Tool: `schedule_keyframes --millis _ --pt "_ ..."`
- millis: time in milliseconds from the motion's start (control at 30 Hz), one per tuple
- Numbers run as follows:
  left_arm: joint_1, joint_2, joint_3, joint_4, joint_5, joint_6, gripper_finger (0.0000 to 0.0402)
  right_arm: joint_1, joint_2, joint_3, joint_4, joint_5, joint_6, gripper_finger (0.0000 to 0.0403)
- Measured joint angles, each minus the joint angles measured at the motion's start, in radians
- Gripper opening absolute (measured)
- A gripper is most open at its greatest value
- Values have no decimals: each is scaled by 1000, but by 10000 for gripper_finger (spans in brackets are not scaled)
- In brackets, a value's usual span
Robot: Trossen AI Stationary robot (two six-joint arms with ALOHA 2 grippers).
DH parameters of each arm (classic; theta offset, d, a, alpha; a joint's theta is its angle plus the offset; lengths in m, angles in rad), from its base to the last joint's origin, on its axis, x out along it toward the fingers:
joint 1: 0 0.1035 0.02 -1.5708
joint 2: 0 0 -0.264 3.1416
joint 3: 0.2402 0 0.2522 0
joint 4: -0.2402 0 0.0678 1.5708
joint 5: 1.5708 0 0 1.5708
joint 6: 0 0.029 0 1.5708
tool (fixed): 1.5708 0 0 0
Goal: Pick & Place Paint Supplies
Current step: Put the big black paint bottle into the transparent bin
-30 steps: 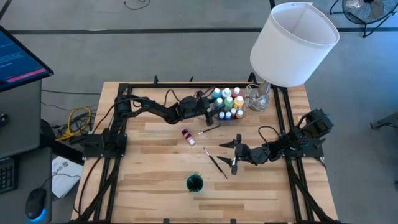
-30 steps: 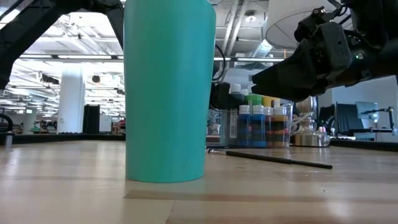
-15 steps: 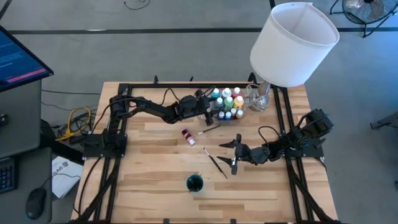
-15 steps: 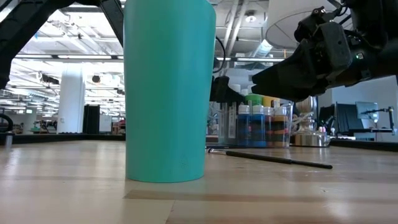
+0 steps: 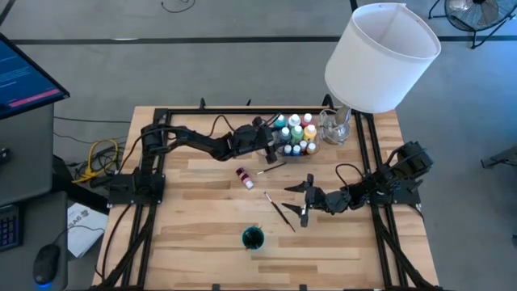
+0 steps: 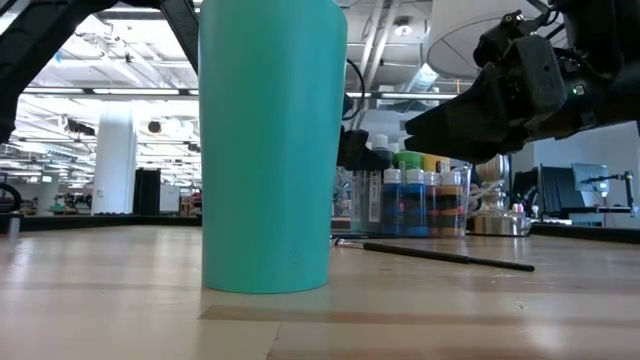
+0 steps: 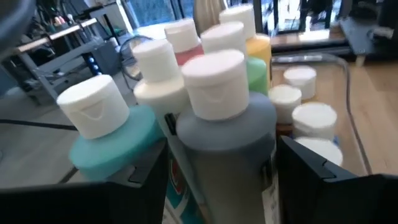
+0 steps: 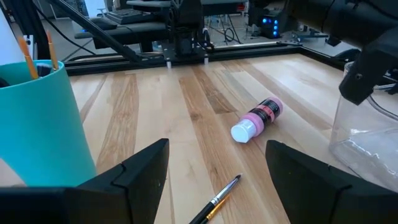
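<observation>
Wooden table (image 5: 202, 234) is carrying everything under the white lampshade (image 5: 380, 56), which is overhanging its far right corner. The left arm is reaching across the far side. The left gripper (image 5: 279, 144) is sitting at the clear tray (image 5: 315, 148) of upright bottles (image 5: 296, 133), its fingers (image 7: 323, 180) spread either side of a grey white-capped bottle (image 7: 227, 134); actual contact cannot be told. The right arm is resting over the right side, the right gripper (image 5: 304, 198) hanging with fingers (image 8: 140, 171) spread and holding nothing. The teal cup (image 5: 253, 238) is standing near the front edge. The pink bottle (image 5: 244, 177) is lying on its side mid-table, well apart from the tray. Two brushes are lying flat: one (image 5: 271, 168) between pink bottle and tray, one (image 5: 280, 212) just beside the right gripper.
</observation>
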Motion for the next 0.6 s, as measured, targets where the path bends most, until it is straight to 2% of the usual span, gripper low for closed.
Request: schedule_keyframes --millis 233,600 --pt "-1 -72 1 -101 -9 13 192 0 0 0 0 0 0 260" --pt "14 -172 1 -369 -7 -19 184 2 0 0 0 0 19 260"
